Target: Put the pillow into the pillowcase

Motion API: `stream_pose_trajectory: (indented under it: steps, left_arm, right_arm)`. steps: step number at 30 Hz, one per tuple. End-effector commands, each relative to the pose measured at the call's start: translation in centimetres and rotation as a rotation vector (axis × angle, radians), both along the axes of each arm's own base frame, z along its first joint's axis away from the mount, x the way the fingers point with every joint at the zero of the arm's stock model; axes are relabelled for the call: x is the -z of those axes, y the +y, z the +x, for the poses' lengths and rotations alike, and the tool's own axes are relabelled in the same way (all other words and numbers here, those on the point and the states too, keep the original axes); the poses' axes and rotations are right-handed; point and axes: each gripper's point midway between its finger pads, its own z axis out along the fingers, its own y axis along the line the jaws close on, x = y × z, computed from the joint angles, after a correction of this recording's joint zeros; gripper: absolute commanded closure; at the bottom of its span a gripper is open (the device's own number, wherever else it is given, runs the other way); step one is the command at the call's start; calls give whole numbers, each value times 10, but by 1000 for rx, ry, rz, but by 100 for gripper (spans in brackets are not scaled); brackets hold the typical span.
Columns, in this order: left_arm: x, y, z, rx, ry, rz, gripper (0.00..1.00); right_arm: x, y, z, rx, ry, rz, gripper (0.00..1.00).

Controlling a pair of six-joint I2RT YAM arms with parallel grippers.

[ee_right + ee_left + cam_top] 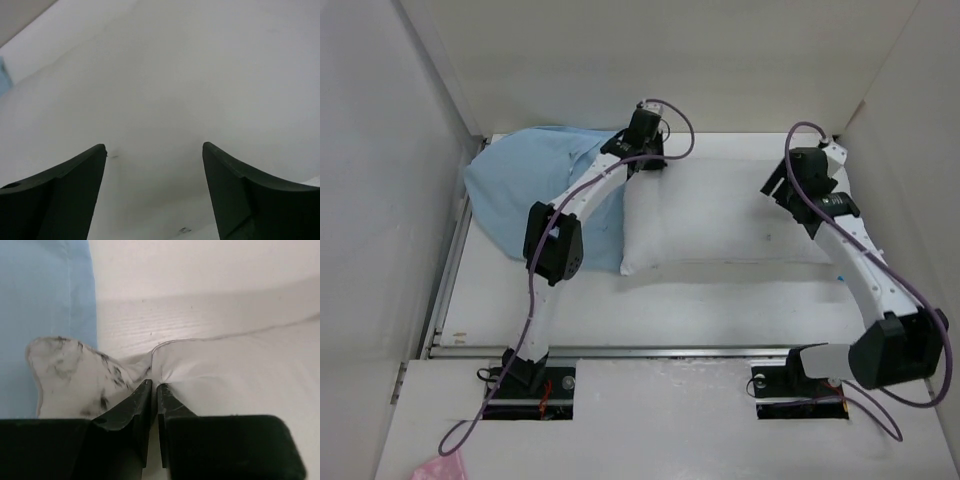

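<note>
Pillowcase (515, 190): crumpled at far left, against the pillow's left edge.
Left gripper (154, 386): clamped on the pillow's corner, likely to steer it caseward.
Pillow (730, 215): lying flat, centre.
Right gripper (154, 145): jaws apart, empty, over the pillow's right end.

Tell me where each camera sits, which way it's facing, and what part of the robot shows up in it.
Top external: above and behind the arms, looking down on pillow and pillowcase; both arms show whole.
Left wrist: looks along the left gripper, shut on the pillow's corner; its black fingers show.
Right wrist: looks past the open right gripper at plain white surface; both fingers show.
Shared: top and left wrist both show that pinched corner beside the pillowcase.
</note>
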Motion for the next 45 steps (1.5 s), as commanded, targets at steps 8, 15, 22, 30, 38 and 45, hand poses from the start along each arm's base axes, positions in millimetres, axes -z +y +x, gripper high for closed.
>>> stream_pose_trajectory:
  steps: [8,15,22,30,38,45]
  left_arm:
    - [-102,48,-25,-87,-190,-25,0]
    - [-87,175,-61,-505,-98,84,0]
    - [-5,272,-75,-668,83,102,0]
    - [15,276,-19,-599,69,234,0]
    - [48,289,51,-662,103,391,0]
    - [57,287,77,-588,70,410,1]
  right_arm:
    - [-87,88,15,-496,-258,-171,0]
    - [-72,226,49,-940,-183,-354,0]
    - [13,308,63,-1136,-2,-383,0]
    - [114,283,75,-1085,188,-232,42]
    - [85,262,79,-1041,77,-130,100]
    - [73,265,75,-1060,59,-115,100]
